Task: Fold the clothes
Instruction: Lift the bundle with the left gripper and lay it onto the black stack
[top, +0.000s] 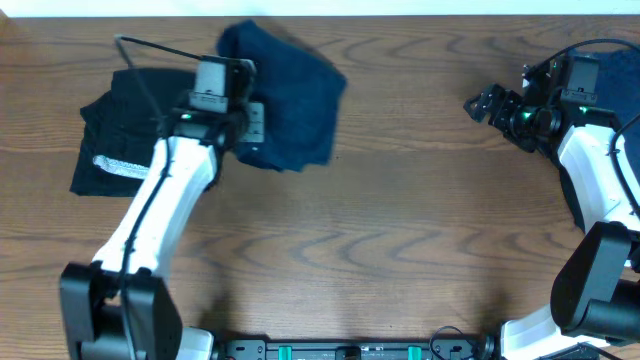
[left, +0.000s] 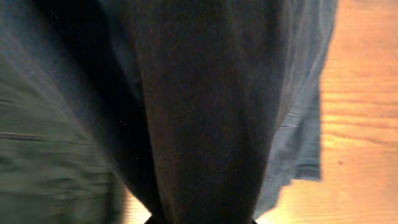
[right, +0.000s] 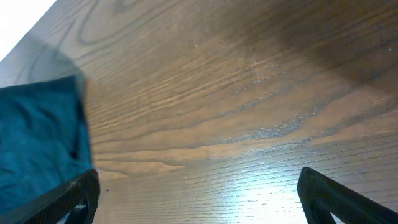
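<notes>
While the left gripper (top: 252, 122) sits clenched at the left edge of the navy garment (top: 295, 95), with dark cloth filling its wrist view and bunching down toward the fingers, the step in hand reads as a carry of that piece: the whole garment lifted and moving through the air. Which layer is pinched I cannot tell, since the arm hides the contact from above and the wrist view is blurred. The navy garment hangs crumpled from the left gripper over the far part of the table (top: 380, 250), left of centre, close beside the black garment (top: 120, 120), which lies flatter further left; the arm hides whether the two touch. As far as its rumpled outline allows, the navy piece's long axis runs from the far edge toward the robot, leaning a little right at the near end, with a blunt corner pointing away at the far left. The black garment's whitish band (top: 118, 165) lies along its near edge, running roughly left to right. The right gripper (top: 487, 102) hovers released, jaws wide, over bare wood well apart to the right, holding nothing. The next move, as I judge it, calls for carrying the lifted garment onward, laying it down, and perhaps bringing the right arm in to support the opposite side so the soft cloth does not drag.
</notes>
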